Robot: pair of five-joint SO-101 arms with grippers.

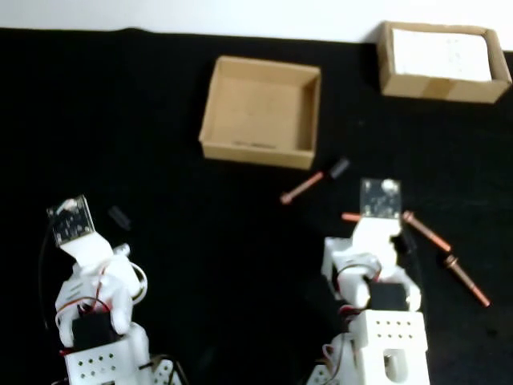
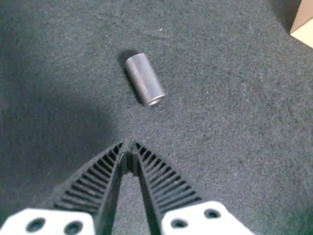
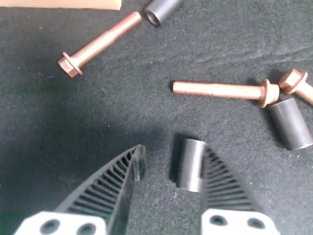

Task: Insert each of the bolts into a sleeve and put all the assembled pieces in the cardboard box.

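Observation:
In the left wrist view my left gripper (image 2: 128, 147) is shut with nothing in it, and a grey sleeve (image 2: 144, 85) lies on the black mat a short way ahead of its tips. My right gripper (image 3: 173, 159) is open and low over the mat. A dark sleeve (image 3: 190, 164) lies on the mat below its fingers, closer to one of them. Beyond it lie a copper bolt (image 3: 222, 89), a second bolt (image 3: 100, 44) with a sleeve (image 3: 161, 10) at its threaded tip, a third bolt's head (image 3: 293, 81) and another sleeve (image 3: 289, 122). The empty cardboard box (image 1: 260, 112) sits at the back centre.
A second cardboard box (image 1: 441, 60) holding something white stands at the back right. Two more bolts (image 1: 427, 233) (image 1: 466, 281) lie to the right of the right arm. The black mat between the two arms is mostly bare.

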